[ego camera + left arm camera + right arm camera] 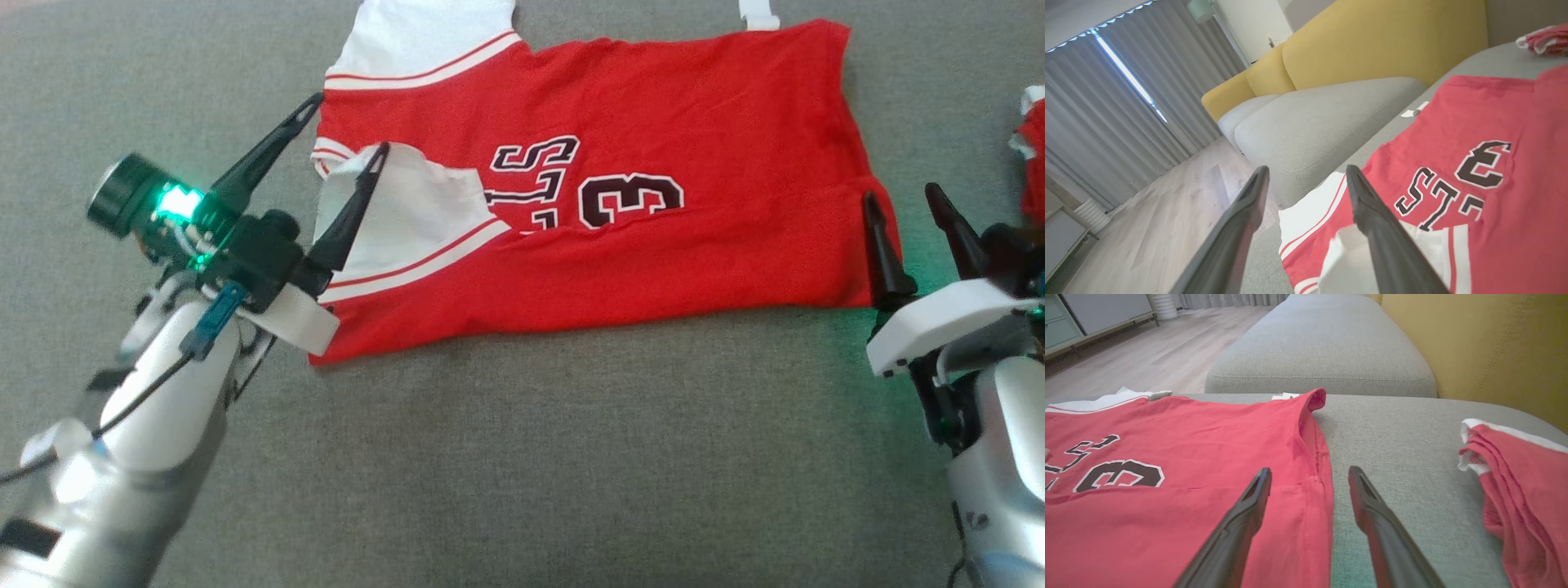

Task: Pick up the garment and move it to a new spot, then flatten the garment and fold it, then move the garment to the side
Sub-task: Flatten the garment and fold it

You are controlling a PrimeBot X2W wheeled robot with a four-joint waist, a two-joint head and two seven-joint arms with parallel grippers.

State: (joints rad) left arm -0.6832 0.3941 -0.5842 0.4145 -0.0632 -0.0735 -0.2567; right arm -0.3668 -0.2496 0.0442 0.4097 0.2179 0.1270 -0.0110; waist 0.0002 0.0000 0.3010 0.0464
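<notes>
Head view, garment (653, 269): red jersey with white sleeves and a dark "3", spread across the upper middle of the frame on the grey sofa seat (522, 457), one white sleeve folded over its left part.
Head view, left tool (351, 122): at the left of the frame, fingers apart, one tip over the folded sleeve, the other at the jersey's left edge; whether they touch the cloth cannot be told.
Head view, right tool (900, 190): at the right of the frame, fingers apart, one over the jersey's lower right corner, the other over bare seat.
Head view, second red cloth (1033, 155): at the right edge, apart from the jersey.
Left wrist view, left tool (1307, 167): fingers spread and empty at bottom centre, the right one over the white sleeve.
Left wrist view, surroundings: yellow backrest (1372, 41) at the top, curtains (1106, 102) at the left.
Right wrist view, right tool (1310, 468): fingers apart, nothing between them, straddling the jersey's hem edge at bottom centre.
Right wrist view, second red cloth (1527, 490): bunched at the right edge.
</notes>
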